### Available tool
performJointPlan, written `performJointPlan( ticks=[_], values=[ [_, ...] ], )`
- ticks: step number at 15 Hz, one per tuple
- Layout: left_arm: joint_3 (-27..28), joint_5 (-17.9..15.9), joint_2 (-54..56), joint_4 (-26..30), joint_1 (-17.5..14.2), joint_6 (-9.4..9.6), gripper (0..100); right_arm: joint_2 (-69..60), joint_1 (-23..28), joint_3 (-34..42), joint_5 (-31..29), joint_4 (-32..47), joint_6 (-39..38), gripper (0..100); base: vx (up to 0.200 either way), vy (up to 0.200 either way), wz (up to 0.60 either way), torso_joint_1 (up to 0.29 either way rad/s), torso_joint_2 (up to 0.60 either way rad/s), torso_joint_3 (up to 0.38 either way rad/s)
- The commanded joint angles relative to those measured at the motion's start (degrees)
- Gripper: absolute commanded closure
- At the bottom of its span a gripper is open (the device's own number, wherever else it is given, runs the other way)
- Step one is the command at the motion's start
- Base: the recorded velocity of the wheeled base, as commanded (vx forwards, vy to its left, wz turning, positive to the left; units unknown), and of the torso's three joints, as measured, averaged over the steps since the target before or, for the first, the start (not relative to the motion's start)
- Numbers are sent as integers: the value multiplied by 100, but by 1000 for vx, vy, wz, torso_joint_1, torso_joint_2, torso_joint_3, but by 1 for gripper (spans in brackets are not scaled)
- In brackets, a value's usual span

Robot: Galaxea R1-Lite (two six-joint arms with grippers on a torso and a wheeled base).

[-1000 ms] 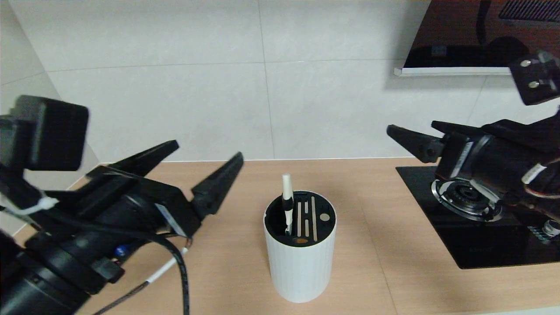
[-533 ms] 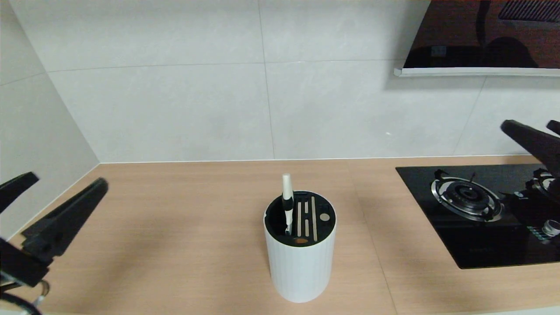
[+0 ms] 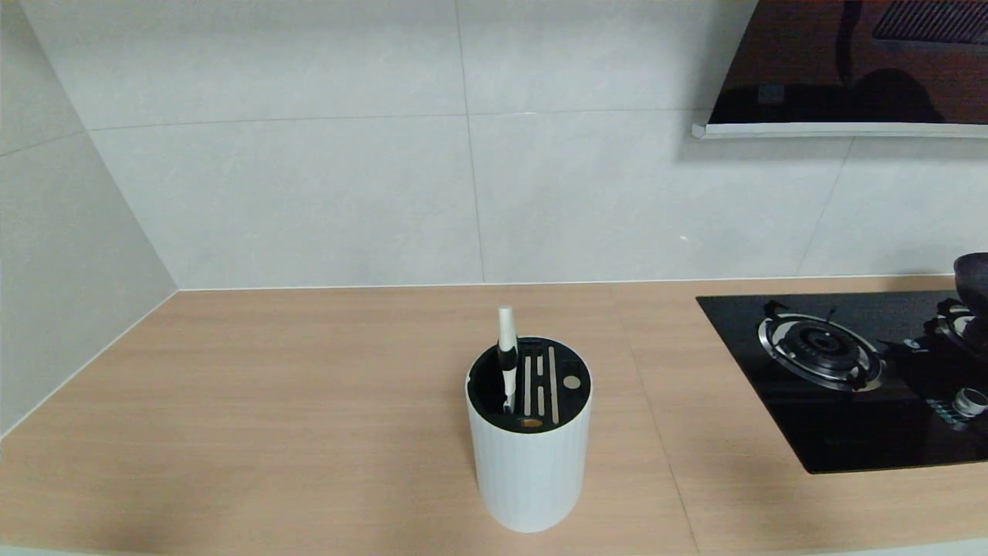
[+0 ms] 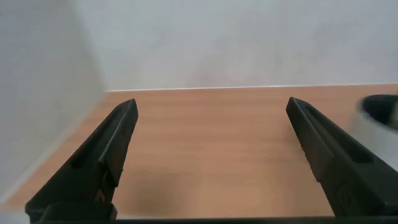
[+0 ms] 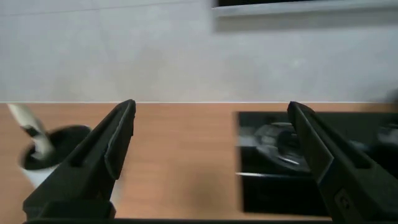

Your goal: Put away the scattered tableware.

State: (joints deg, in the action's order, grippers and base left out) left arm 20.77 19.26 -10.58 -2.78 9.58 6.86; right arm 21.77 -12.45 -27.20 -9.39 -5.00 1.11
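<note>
One white holder point(image 3: 529, 463), one utensil point(image 3: 506, 347) in it, one stove point(image 3: 818, 428), one range hood point(image 3: 834, 62).

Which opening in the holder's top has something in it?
The wide compartment on the left of the white holder: a white-handled utensil stands in it. Nothing sticks out of the narrow slots or the round hole.

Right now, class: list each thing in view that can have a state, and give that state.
Holder, upright on the counter.
Utensil, standing in the holder.
Left gripper, open, empty.
Right gripper, open, empty.
Burner, no flame showing.
</note>
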Motion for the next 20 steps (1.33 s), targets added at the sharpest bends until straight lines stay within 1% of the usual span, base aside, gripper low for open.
performJointPlan(
  ticks=[1,2,3,4,5,6,7,8,9,10,11,12,13,14,15,16,17,18,19,20],
  values=[
    [-21,-10,496,-65,-308,-54,0,-1509,621,276,279,676,258,0,0,0,0,0,0,0],
    [-109,-45,557,-47,-633,-62,0,-1632,849,479,253,676,241,0,0,0,0,0,0,0],
    [-205,-142,838,58,-870,-54,0,-1773,1007,566,279,676,188,0,0,0,0,0,0,0],
    [-381,-300,1058,278,-941,-54,0,-1905,1130,725,306,676,162,0,0,0,0,0,0,0],
    [-671,-318,1058,304,-949,-150,0,-2019,1166,936,359,676,162,0,0,0,0,0,0,0],
    [-987,-344,1058,225,-958,-396,0,-2098,1201,1164,455,676,162,0,0,0,0,0,0,0],
    [-1234,-362,1058,155,-958,-519,0,-2177,1210,1393,517,676,162,0,0,0,0,0,0,0],
    [-1655,-388,1058,76,-958,-581,0,-2177,1218,1814,570,632,179,0,0,0,0,0,0,0],
    [-2051,-485,1058,-12,-958,-590,0,-2177,1218,2096,578,588,179,0,0,0,0,0,0,0],
    [-2077,-669,1058,41,-949,-651,0,-2177,1218,2298,578,561,170,0,0,0,0,0,0,0],
    [-2077,-933,1058,49,-949,-862,0,-2177,1218,2474,570,526,170,0,0,0,0,0,0,0],
    [-2077,-1118,1058,67,-949,-924,0,-2177,1218,2632,578,438,170,0,0,0,0,0,0,0],
    [-2077,-1232,1058,76,-949,-941,0,-2168,1218,2693,587,350,162,0,0,0,0,0,0,0],
    [-2077,-1504,1058,93,-949,-906,0,-2168,1218,2711,754,447,144,0,0,0,0,0,0,0],
    [-2077,-1601,1058,93,-949,-888,0,-2168,1218,2693,807,579,144,0,0,0,0,0,0,0],
    [-2077,-1618,1058,93,-949,-888,0,-2168,1218,2693,807,561,144,0,0,0,0,0,0,0],
    [-2077,-1636,1058,129,-949,-774,0,-2168,1218,2702,824,535,135,0,0,0,0,0,0,0],
    [-2077,-1715,1058,287,-949,-598,0,-2168,1218,2702,824,535,118,0,0,0,0,0,0,0],
    [-2077,-1742,1058,296,-949,-546,0,-2168,1218,2702,824,535,100,0,0,0,0,0,0,0],
    [-2077,-1847,1058,296,-949,-326,0,-2168,1218,2702,824,535,74,0,0,0,0,0,0,0]
  ],
)
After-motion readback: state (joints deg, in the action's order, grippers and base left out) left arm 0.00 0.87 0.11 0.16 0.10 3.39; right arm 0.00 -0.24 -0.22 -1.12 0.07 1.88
